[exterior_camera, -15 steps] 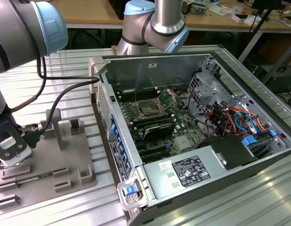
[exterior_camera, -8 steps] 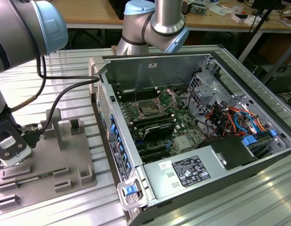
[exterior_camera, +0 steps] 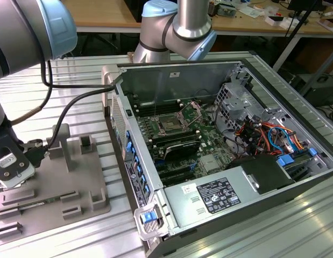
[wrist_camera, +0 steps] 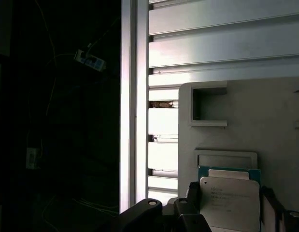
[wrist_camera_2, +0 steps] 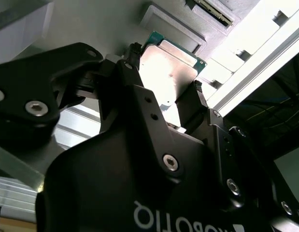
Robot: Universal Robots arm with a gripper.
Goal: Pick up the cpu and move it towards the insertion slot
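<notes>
Jaws narrow, holding chip, one finger against each opposite edge in both wrist views. Chip seemed raised just off its recess in grey tray at exterior view's left, well apart from socket inside open computer case. Judgement: step wanted straight lift, chip kept level, grip light on edges only. Carry wanted enough height to clear case wall, and slow pace so chip did not slip.
</notes>
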